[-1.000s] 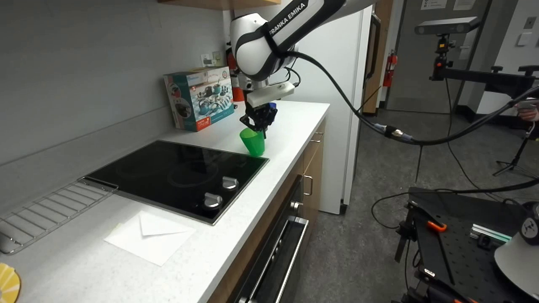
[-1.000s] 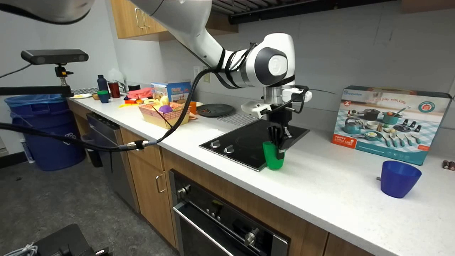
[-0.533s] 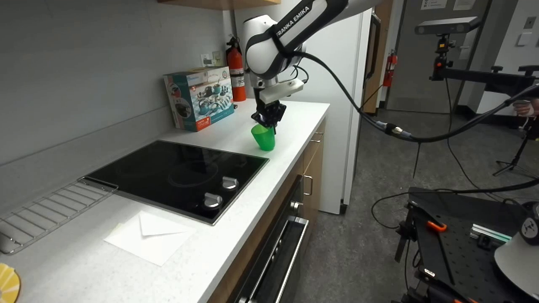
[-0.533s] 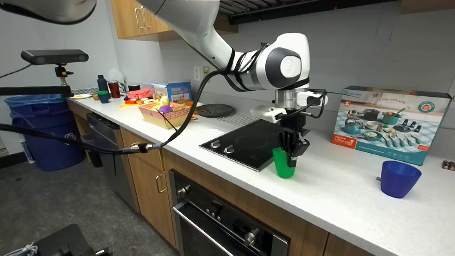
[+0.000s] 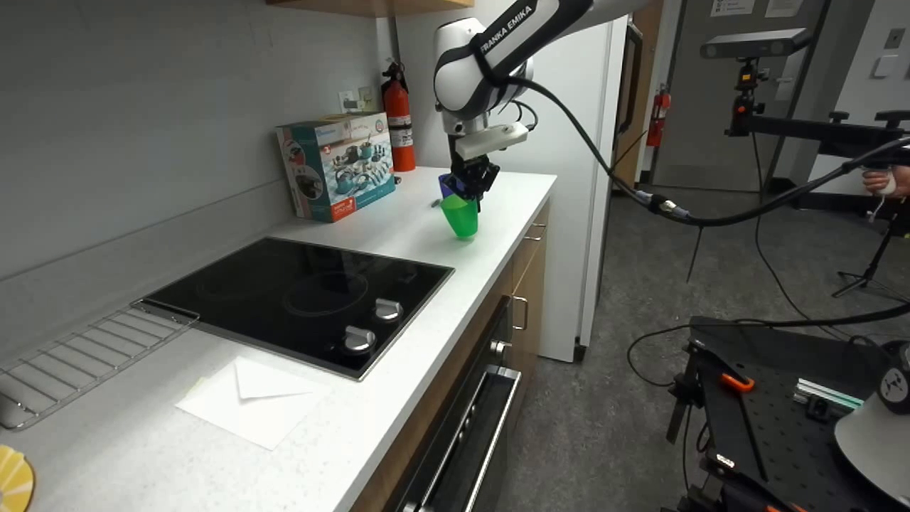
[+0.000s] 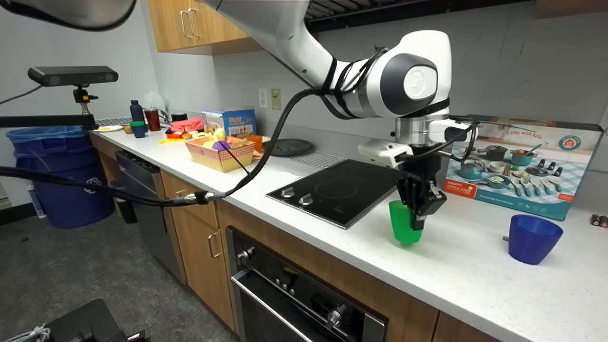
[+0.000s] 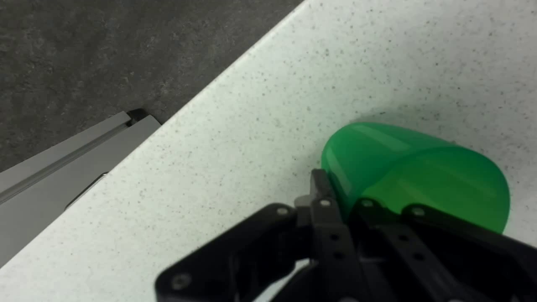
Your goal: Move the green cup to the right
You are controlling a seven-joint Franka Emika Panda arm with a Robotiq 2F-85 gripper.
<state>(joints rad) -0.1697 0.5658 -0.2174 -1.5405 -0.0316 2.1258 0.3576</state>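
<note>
The green cup (image 5: 459,217) is at the gripper in both exterior views, on the white counter's side right of the cooktop (image 6: 403,224). It tilts, with its mouth leaning toward the cooktop. My gripper (image 6: 415,216) points down and is shut on the cup's wall, one finger outside and the other hidden by the wall. In the wrist view the cup (image 7: 436,180) lies at the right, and the gripper (image 7: 342,199) pinches its near side. The base is at or just above the counter; I cannot tell which.
A dark blue cup (image 6: 534,240) stands on the counter (image 6: 475,275) farther right. A toy-set box (image 6: 517,171) stands behind against the wall. The black cooktop (image 6: 339,192) is to the left. The counter's front edge runs close by the cup.
My gripper has carried the green cup away from the cooktop's corner along the counter, toward the blue cup. The grip on the cup's wall looks the same.
</note>
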